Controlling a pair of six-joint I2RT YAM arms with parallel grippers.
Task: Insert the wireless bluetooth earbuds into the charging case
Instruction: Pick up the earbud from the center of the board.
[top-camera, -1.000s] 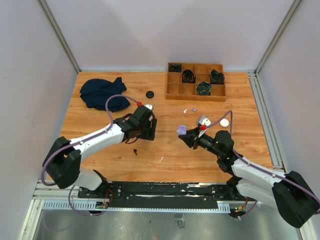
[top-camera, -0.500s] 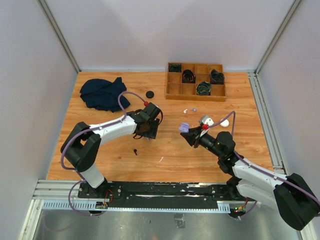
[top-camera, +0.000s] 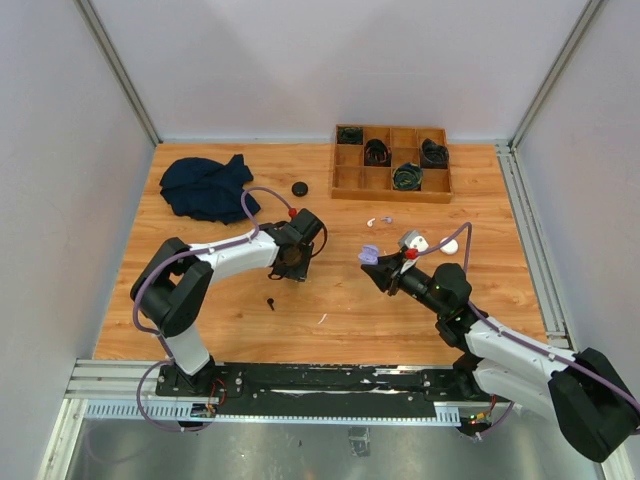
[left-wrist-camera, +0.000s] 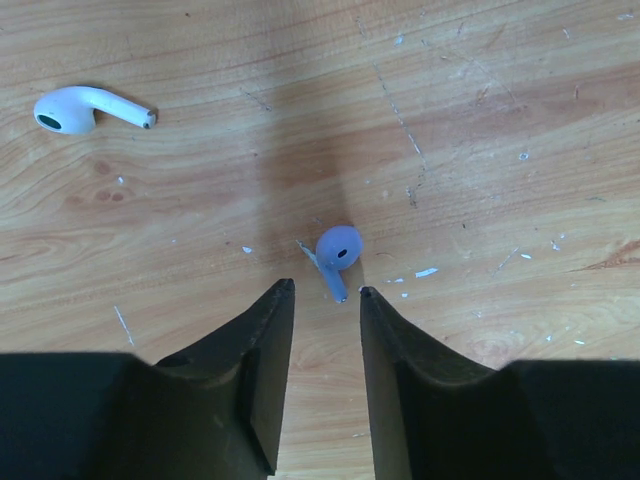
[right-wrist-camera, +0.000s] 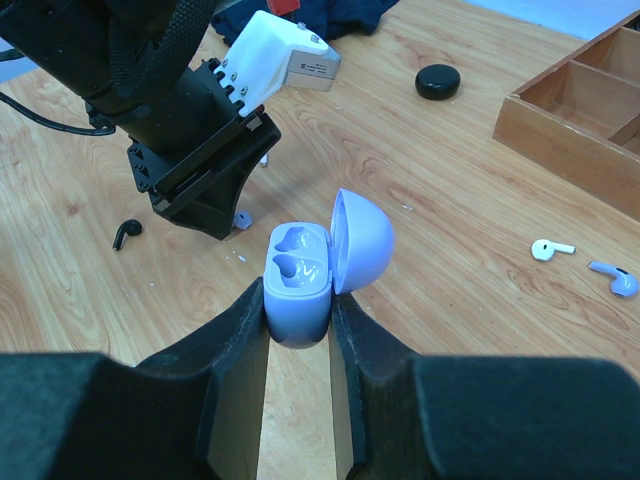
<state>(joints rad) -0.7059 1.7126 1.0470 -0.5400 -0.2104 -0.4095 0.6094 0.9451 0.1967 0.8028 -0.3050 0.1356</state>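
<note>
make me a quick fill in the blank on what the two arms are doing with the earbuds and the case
1. The right end effector is shut on a pale purple charging case whose lid is ____.
2. Both sockets inside that case are ____.
3. The left end effector is open, its tips on either side of the stem of a ____ earbud.
4. The second earbud in the left wrist view, lying apart from the first, is ____ in colour.

Missing words: open; empty; purple; white

Pale purple earbud (left-wrist-camera: 338, 250) lying flat, purple case (right-wrist-camera: 298, 285) open, upright
</note>
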